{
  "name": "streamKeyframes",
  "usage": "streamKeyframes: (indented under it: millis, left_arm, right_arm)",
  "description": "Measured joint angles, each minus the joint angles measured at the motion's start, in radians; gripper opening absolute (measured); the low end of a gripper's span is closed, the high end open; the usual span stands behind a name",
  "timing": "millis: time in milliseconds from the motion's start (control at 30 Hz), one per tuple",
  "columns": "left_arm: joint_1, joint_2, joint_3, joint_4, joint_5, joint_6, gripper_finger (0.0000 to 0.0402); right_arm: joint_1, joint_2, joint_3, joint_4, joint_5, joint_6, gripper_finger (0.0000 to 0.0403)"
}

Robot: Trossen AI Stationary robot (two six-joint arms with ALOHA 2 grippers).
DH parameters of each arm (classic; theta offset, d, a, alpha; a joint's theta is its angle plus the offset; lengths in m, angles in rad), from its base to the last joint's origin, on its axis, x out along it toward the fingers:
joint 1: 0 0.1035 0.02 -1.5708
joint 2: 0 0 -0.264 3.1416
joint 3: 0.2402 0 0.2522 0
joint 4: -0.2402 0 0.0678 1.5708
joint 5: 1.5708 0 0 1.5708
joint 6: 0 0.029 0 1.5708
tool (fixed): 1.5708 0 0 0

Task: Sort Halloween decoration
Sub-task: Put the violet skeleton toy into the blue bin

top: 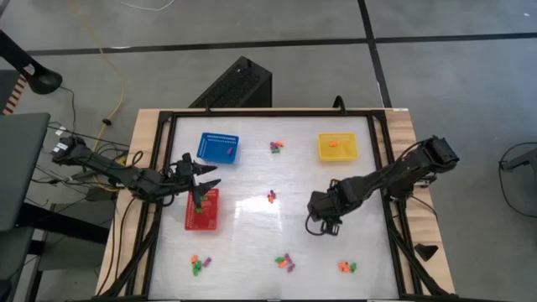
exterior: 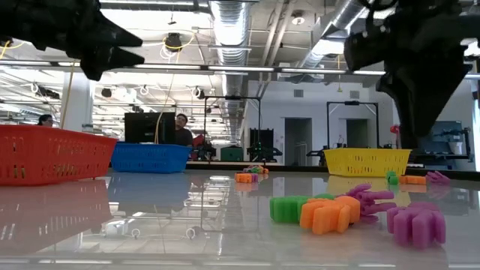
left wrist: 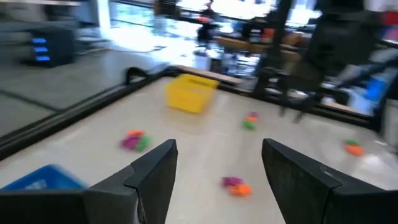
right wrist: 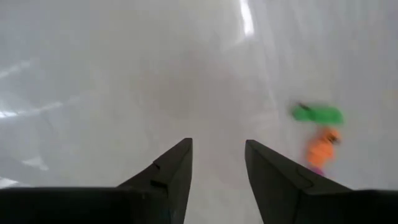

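Observation:
The Halloween decoration lies in small orange, green and purple clusters on the white table: far middle [top: 275, 147], centre [top: 271, 197], and three near the front edge [top: 200, 265] [top: 285, 262] [top: 346, 268]. One orange piece [top: 334, 143] lies in the yellow basket [top: 322, 154]. My left gripper [top: 201, 180] [left wrist: 217, 146] hangs open above the red basket [top: 201, 220], pointing level across the table. My right gripper [top: 323, 220] [right wrist: 217, 146] points down over bare table right of centre, open and with nothing in it; a green piece [right wrist: 317, 114] and an orange piece [right wrist: 321, 149] lie beside it.
The blue basket [top: 218, 148] stands at the far left, the red one in front of it, the yellow one at the far right. A black frame [top: 159, 168] edges the table. In the low view a person [exterior: 180, 129] sits in the room behind.

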Motion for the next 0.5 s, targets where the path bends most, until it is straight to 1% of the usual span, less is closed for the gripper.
streamKeyframes:
  millis: [133, 333, 400, 500]
  left_arm:
    - [0.000, 0.028, 0.000, 0.033, 0.125, 0.047, 0.0226]
    - [0.000, 0.135, 0.000, 0.180, 0.220, 0.148, 0.0226]
    - [-0.001, 0.130, 0.000, 0.165, 0.199, 0.176, 0.0226]
    - [0.000, 0.054, 0.000, 0.079, 0.138, 0.163, 0.0226]
  right_arm:
    - [0.035, 0.000, 0.000, 0.062, 0.001, -0.007, 0.0175]
    - [0.066, 0.000, 0.000, 0.118, 0.000, -0.011, 0.0175]
    - [0.069, 0.000, 0.000, 0.120, 0.000, -0.010, 0.0175]
    - [0.087, 0.000, 0.000, 0.119, 0.001, -0.010, 0.0175]
